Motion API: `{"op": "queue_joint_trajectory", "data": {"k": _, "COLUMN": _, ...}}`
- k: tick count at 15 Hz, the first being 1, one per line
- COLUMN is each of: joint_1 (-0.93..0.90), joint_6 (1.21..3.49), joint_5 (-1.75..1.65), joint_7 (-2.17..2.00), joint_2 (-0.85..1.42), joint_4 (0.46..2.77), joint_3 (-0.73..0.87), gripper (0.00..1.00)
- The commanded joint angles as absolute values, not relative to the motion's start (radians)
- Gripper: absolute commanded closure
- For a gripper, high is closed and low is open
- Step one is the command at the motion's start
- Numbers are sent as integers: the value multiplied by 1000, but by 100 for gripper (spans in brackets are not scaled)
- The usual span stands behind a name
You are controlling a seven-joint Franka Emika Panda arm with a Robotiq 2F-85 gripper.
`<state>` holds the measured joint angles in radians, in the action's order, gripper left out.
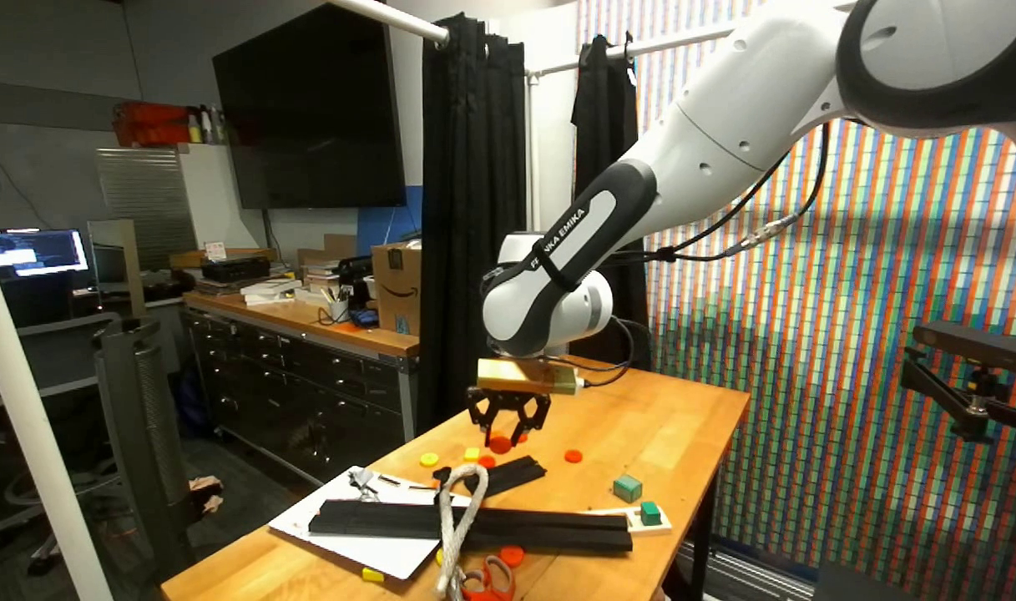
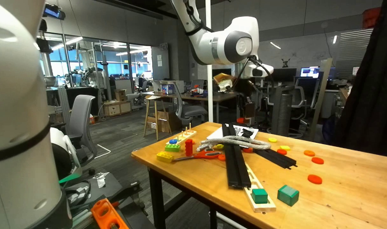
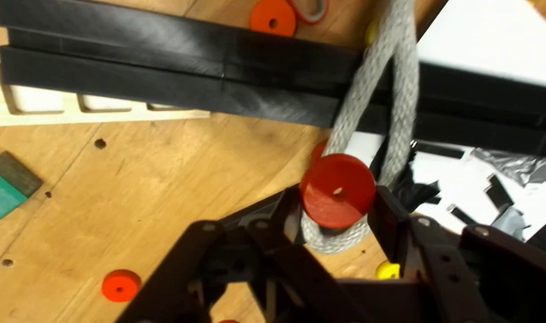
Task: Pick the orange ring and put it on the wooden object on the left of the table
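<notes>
The orange ring, a flat red-orange disc with a small centre hole, is held between the fingertips of my gripper in the wrist view. The ring and gripper also show in an exterior view, above the table. The held ring shows below the gripper in an exterior view, beyond the white board. The wooden object, a pale base with several upright pegs, stands near the table's far left corner there. A blue ring sits at its near end. The peg base is out of the wrist view.
Long black track pieces and a grey rope loop lie across the table. A white board, orange scissors, a red block stack, a yellow block, green blocks and loose orange discs lie around.
</notes>
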<state>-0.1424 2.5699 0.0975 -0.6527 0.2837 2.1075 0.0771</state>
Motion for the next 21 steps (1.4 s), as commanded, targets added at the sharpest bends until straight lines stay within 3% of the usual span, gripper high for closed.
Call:
{"op": "queue_joint_trajectory", "data": {"k": 1, "joint_1": -160, "joint_6": 2534, "joint_5": 97, "joint_7": -631, "joint_2": 259, "joint_4": 2098, "joint_3": 18, "gripper": 81}}
{"op": "queue_joint_trajectory", "data": {"k": 10, "joint_1": -197, "joint_6": 2529, "joint_5": 148, "joint_7": -573, "joint_2": 352, "joint_4": 2005, "joint_3": -109, "gripper": 81}}
{"op": "queue_joint_trajectory", "data": {"k": 21, "joint_1": -274, "joint_6": 2375, "joint_5": 139, "joint_7": -554, "joint_2": 533, "joint_4": 1755, "joint_3": -126, "gripper": 81}}
